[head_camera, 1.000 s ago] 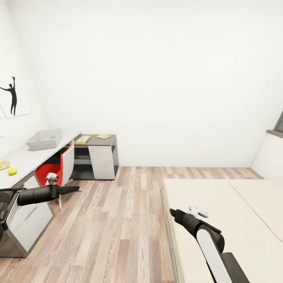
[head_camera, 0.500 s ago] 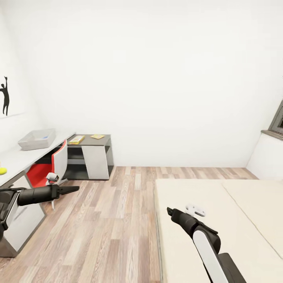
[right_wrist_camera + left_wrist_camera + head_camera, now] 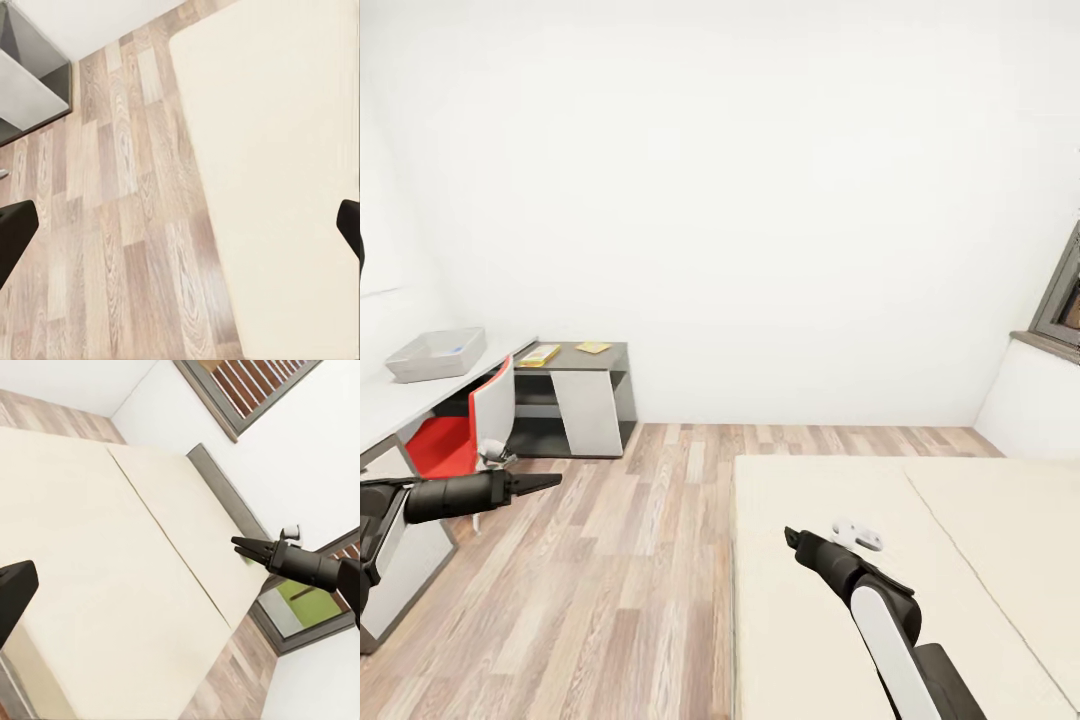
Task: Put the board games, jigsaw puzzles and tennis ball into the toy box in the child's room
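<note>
The toy box [image 3: 435, 354], a light-grey open bin, stands on the table [image 3: 385, 402] at the far left. On the table's dark-grey wing [image 3: 575, 358] lie a yellow board game [image 3: 540, 355] and a small yellow jigsaw puzzle [image 3: 593, 347]. The tennis ball is out of view. The beige bed [image 3: 880, 600] fills the lower right, its visible mattress bare. My left gripper [image 3: 545, 482] hangs over the floor, open and empty [image 3: 180, 592]. Over the bed's left side my right gripper [image 3: 792, 537] is open and empty [image 3: 180, 225].
A red chair [image 3: 445, 445] with a white back stands tucked at the table. Wood-plank floor [image 3: 620, 560] runs between table and bed. A white wall closes the far side, with a grey-framed window [image 3: 1060, 300] at the right.
The camera has turned right: table and chair slid left, the tennis ball left the picture, and more bed and window show. Both arms hold their pose.
</note>
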You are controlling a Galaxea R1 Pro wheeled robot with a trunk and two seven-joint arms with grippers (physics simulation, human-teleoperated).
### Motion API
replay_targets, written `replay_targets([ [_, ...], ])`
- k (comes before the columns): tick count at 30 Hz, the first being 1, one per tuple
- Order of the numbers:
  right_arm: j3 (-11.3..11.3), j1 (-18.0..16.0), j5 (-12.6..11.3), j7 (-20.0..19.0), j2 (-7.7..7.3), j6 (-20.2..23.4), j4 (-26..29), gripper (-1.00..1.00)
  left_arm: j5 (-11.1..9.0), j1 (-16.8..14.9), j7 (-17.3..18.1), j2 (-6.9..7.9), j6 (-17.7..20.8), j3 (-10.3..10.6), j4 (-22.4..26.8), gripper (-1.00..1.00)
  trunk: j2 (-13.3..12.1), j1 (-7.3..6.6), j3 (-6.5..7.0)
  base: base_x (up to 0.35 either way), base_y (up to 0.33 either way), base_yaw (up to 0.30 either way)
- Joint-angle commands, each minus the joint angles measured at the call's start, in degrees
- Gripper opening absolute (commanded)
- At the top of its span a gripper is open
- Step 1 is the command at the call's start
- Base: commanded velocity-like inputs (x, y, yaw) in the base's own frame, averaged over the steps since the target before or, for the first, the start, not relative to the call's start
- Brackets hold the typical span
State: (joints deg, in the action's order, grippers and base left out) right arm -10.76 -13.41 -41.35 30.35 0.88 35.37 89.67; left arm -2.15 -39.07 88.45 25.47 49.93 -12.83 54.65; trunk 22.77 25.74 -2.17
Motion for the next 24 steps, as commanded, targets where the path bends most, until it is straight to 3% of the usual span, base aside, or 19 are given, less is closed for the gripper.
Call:
replay_targets([
  [1, -0.05, -0.06, -0.57, 0.59, 0.0, 0.05, 0.06, 1.0, 0.04, -0.05, 0.23, 0.02, 0.61, 0.0, 0.02, 1.0, 0.14, 0.04, -0.14, 0.0, -0.297, 0.0],
  [15, -0.05, -0.1, -0.57, 0.59, 0.0, 0.05, 0.06, 1.0, 0.04, -0.05, 0.28, 0.02, 0.61, -0.03, 0.02, 1.0, 0.14, 0.04, -0.14, 0.0, -0.292, 0.0],
  [24, -0.05, -0.09, -0.58, 0.59, 0.0, 0.05, 0.06, 1.0, 0.04, -0.04, 0.37, 0.02, 0.61, -0.08, 0.02, 1.0, 0.14, 0.04, -0.14, 0.0, -0.07, 0.0],
])
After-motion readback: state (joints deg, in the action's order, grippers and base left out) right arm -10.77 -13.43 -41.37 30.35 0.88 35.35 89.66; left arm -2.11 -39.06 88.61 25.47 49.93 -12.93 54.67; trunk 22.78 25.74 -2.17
